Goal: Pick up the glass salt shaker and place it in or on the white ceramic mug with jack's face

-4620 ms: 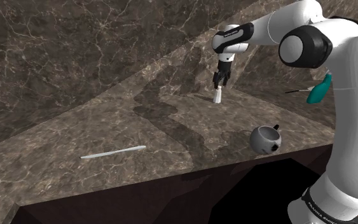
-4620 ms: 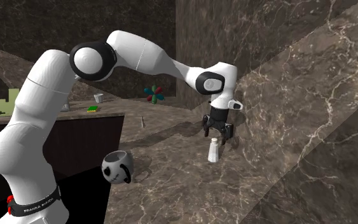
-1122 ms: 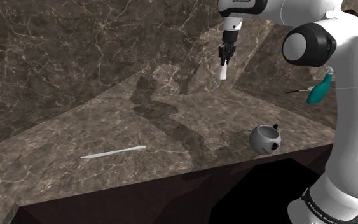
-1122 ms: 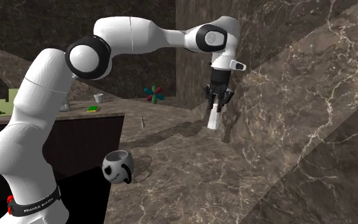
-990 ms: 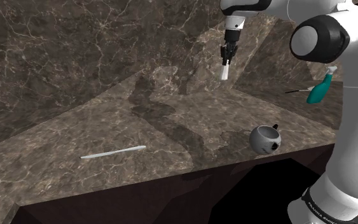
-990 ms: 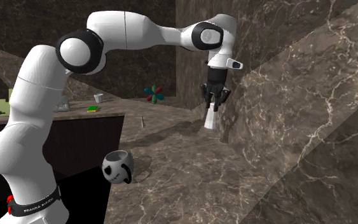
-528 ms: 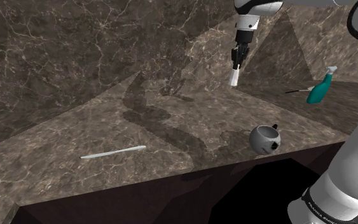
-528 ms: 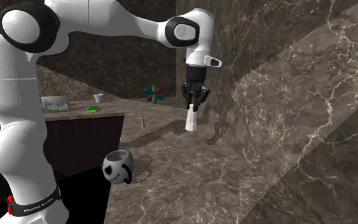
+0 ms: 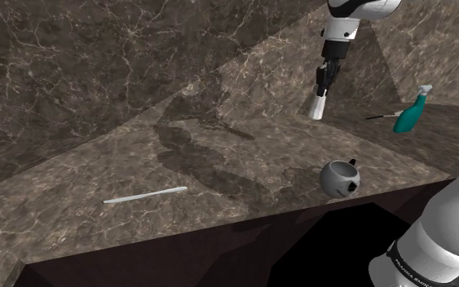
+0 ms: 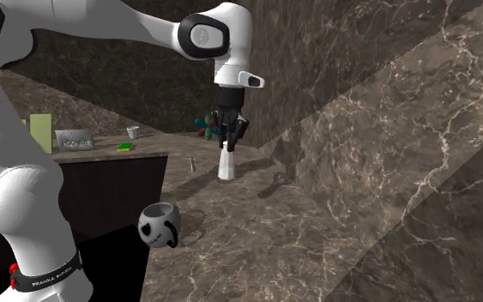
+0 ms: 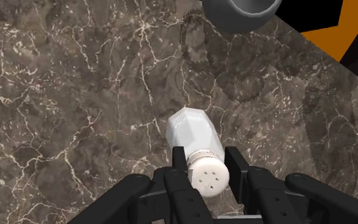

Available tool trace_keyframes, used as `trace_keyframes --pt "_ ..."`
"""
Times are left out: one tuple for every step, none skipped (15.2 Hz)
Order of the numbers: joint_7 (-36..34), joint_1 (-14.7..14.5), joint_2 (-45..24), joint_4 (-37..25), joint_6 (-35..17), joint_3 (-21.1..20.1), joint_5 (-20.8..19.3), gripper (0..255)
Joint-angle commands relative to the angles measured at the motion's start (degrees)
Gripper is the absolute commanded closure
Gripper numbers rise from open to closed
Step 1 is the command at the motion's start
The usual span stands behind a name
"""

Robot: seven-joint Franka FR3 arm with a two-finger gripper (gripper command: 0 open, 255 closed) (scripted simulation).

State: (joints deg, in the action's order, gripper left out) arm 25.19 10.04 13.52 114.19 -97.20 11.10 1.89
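As the shoulder view has it, hand (image 9: pixel 324 86): clenched on the white salt shaker (image 9: pixel 318 108), aloft, higher than the round mug (image 9: pixel 339 178).
Second exterior view, shaker: hangs top-up from my hand, off the veined surface (image 10: pixel 256 249), farther back than the mug.
Wrist view, shaker: clasped at its perforated top; mug's rim ahead.

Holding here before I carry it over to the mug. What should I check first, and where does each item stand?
1. Grip: gripper shut on the salt shaker near its cap: ok.
2. Shaker hangs clear of the countertop: ok.
3. Target mug upright, mouth up: ok.
4. Countertop between shaker and mug free of objects: ok.
5. Shaker above the mug: not ok, the mug sits off to the side near the counter edge.
6. Shaker fits the mug's mouth: cannot tell.
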Motion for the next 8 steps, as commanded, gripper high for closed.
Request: trace_keyframes --pt "-0.8 0.1 5.4 4.6 0.7 -0.5 -0.8 255" --pt "-1.1 0.2 7.8 6.5 1.1 -0.7 -1.1 255" --pt "-1.3 0.4 10.1 8.4 1.5 -0.9 -1.4 255" --pt "-1.6 0.5 12.4 10.2 2.0 -1.1 -1.7 255" --pt "-1.8 0.7 14.7 11.9 2.6 -1.3 -2.0 255" --pt "-2.0 0.9 17.1 13.6 3.3 -1.6 -2.2 255" --pt "-2.3 1.1 19.4 15.1 4.0 -1.8 -2.4 255" --pt "-2.5 1.3 21.8 16.6 4.9 -2.0 -2.6 255"
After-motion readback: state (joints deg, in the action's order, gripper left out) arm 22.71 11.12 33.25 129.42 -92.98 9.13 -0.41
